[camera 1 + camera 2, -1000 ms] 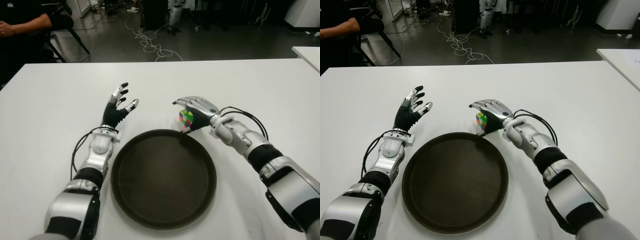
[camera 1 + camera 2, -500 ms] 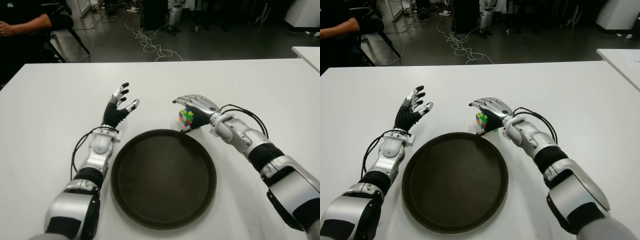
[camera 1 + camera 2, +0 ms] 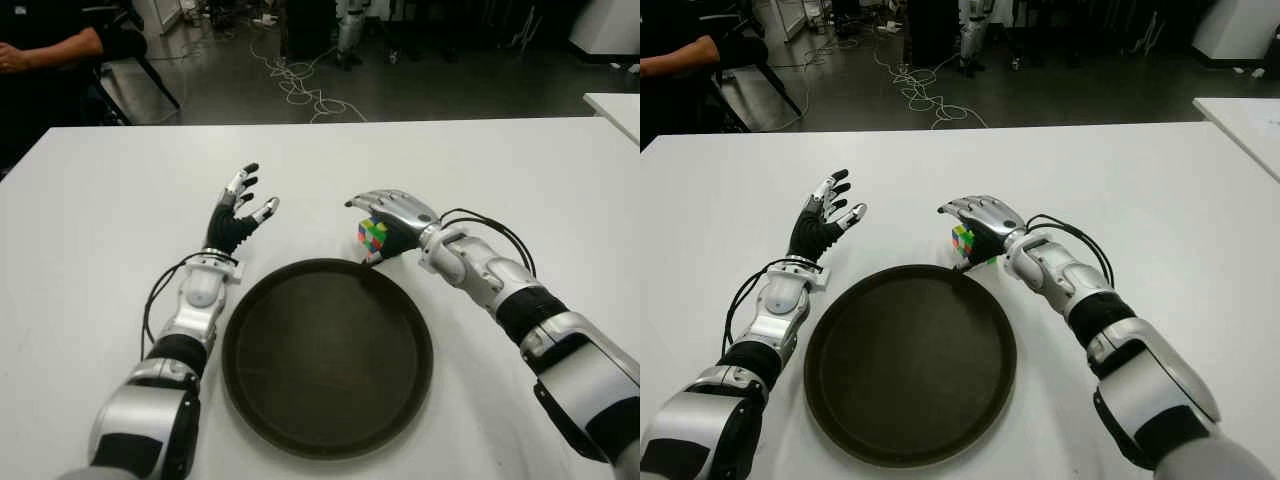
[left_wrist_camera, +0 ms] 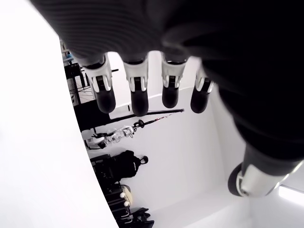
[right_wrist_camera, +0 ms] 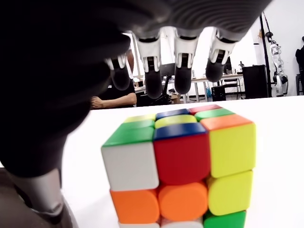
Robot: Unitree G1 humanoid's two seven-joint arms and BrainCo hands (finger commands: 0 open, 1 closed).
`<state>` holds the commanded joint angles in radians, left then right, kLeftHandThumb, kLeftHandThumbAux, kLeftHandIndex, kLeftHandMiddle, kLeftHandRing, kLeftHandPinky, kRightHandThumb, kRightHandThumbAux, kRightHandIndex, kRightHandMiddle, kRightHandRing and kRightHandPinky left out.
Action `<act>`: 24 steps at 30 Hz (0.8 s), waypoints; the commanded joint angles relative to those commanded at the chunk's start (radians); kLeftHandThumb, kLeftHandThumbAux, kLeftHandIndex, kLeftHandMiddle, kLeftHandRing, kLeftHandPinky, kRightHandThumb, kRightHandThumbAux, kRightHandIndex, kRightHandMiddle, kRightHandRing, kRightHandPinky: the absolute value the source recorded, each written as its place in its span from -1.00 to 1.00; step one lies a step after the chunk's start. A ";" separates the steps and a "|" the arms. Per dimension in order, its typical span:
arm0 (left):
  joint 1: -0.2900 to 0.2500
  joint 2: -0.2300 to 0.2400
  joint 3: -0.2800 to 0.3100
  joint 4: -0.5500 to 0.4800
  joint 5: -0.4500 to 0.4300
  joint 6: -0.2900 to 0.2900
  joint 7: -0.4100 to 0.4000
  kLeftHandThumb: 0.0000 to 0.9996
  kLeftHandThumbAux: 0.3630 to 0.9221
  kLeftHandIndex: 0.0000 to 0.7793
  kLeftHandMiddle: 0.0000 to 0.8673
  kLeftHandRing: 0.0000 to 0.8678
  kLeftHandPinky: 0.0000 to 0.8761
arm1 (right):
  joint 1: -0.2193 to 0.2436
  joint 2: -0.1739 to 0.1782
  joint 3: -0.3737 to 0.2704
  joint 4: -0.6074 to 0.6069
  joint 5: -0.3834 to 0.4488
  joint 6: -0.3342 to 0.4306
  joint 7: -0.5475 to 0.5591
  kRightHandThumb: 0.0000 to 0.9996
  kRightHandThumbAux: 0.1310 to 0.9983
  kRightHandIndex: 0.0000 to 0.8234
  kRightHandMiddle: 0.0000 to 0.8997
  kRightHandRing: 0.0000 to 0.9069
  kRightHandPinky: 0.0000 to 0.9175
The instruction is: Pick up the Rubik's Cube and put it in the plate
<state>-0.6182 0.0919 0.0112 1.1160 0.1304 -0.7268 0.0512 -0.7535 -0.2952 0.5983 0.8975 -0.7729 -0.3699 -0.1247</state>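
Rubik's Cube (image 3: pixel 372 236) sits on the white surface (image 3: pixel 520 180), just beyond the far rim of the plate (image 3: pixel 327 356) and a little to its right. I have the right robot hand (image 3: pixel 392 222) arched over the cube from the right side. In the right wrist view the cube (image 5: pixel 183 164) stands squarely on the surface under the palm, and the fingertips (image 5: pixel 183 78) hang above and past its far top edge with a clear gap, so the fingers are apart and grip nothing. The thumb (image 5: pixel 45 190) shows beside the cube's near corner; I cannot tell whether it touches.

The dark round plate lies flat, between my two forearms, with nothing in it.

My left robot hand (image 3: pixel 240 208) shows to the left of the plate's far rim, palm raised, fingers spread and holding nothing. The left wrist view confirms this: four fingertips (image 4: pixel 137 95) extended side by side.

A person's arm (image 3: pixel 45 50) is visible at the far left, beyond the surface.
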 joint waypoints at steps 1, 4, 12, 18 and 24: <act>0.000 0.000 0.000 0.000 -0.001 0.000 -0.002 -0.91 -0.22 -0.93 -0.88 -0.85 -0.75 | 0.000 0.000 0.000 0.000 -0.001 0.000 -0.002 -1.00 0.31 -0.77 -0.80 -0.79 -0.83; 0.000 0.000 0.001 0.000 -0.004 0.001 -0.011 -0.92 -0.25 -0.95 -0.89 -0.85 -0.74 | 0.000 0.000 0.000 -0.001 -0.003 0.001 -0.007 -1.00 0.31 -0.76 -0.79 -0.79 -0.82; 0.001 0.007 -0.007 -0.001 0.011 -0.002 0.000 -0.92 -0.19 -0.93 -0.87 -0.83 -0.72 | 0.001 0.001 -0.006 0.002 0.001 0.004 -0.022 -1.00 0.32 -0.75 -0.77 -0.77 -0.80; 0.001 0.009 -0.009 0.001 0.018 0.001 0.008 -0.92 -0.23 -0.92 -0.87 -0.83 -0.71 | -0.001 0.002 -0.008 0.009 0.004 0.000 -0.033 -1.00 0.34 -0.73 -0.75 -0.75 -0.77; 0.001 0.008 -0.010 0.004 0.025 -0.008 0.025 -0.93 -0.31 -0.90 -0.88 -0.84 -0.73 | -0.006 0.003 -0.012 0.022 0.007 0.001 -0.043 -1.00 0.36 -0.72 -0.75 -0.75 -0.77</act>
<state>-0.6174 0.1000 0.0011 1.1195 0.1554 -0.7344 0.0763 -0.7600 -0.2925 0.5868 0.9197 -0.7658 -0.3686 -0.1676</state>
